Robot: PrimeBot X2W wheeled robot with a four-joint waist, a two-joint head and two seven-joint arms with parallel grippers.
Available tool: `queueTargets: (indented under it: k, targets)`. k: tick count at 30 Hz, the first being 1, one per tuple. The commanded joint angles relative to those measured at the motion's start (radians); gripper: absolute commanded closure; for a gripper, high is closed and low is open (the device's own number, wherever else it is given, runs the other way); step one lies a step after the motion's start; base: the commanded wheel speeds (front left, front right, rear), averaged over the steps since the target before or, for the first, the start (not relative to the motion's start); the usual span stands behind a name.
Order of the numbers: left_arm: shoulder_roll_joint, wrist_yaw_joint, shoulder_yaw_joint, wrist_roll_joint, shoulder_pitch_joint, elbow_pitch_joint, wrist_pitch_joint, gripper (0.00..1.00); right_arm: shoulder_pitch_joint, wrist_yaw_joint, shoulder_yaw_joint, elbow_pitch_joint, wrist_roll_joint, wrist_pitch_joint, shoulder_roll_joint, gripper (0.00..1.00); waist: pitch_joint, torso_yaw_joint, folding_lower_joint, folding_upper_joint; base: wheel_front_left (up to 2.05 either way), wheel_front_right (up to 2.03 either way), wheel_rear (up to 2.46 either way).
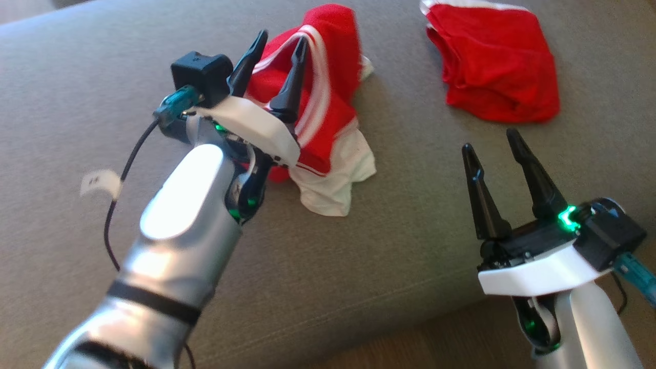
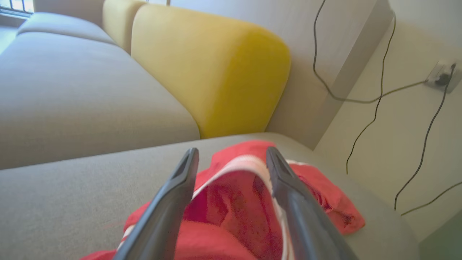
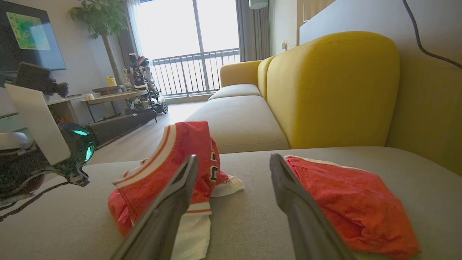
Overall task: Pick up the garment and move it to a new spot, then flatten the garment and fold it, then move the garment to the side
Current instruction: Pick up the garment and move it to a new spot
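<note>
The red garment [image 1: 333, 102] with white trim lies in a soft, crumpled heap on the grey woven sofa cushion [image 1: 359, 266], and the left gripper [image 1: 282, 38] hovers over it with its fingers spread, pinching nothing. The right gripper [image 1: 490, 141] waits near the cushion's front edge, also spread and empty. Flattening looks to be the step in hand: each gripper needs to pinch a striped hem and pull the limp cloth apart.
</note>
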Motion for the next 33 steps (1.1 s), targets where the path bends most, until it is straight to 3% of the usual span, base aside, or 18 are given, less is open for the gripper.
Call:
queueTargets:
  k: [1,15,23,33]
  targets:
    - [0.011,0.014,0.054,0.019,0.04,-0.095,-0.012,0.0,0.012,0.0,0.017,-0.028,-0.013,-0.006,0.0,0.0,-0.035,0.042,0.0,0.0,0.0,0.0,0.0]
    - [0.014,0.098,0.247,0.156,0.569,-0.555,-0.012,0.0,0.09,0.0,0.006,-0.006,-0.033,-0.006,0.0,0.0,-0.169,0.22,0.0,0.0,0.0,0.0,0.0]
    - [0.011,0.146,0.352,0.339,0.789,-0.681,-0.012,0.0,0.173,0.0,-0.046,0.023,-0.016,-0.006,0.0,0.0,-0.257,0.276,0.0,0.0,0.0,0.0,0.0]
    - [0.01,0.177,0.402,0.482,0.947,-0.764,-0.012,0.0,0.226,0.0,-0.042,0.047,-0.038,-0.006,0.0,0.0,-0.293,0.273,0.0,0.0,0.0,0.0,0.0]
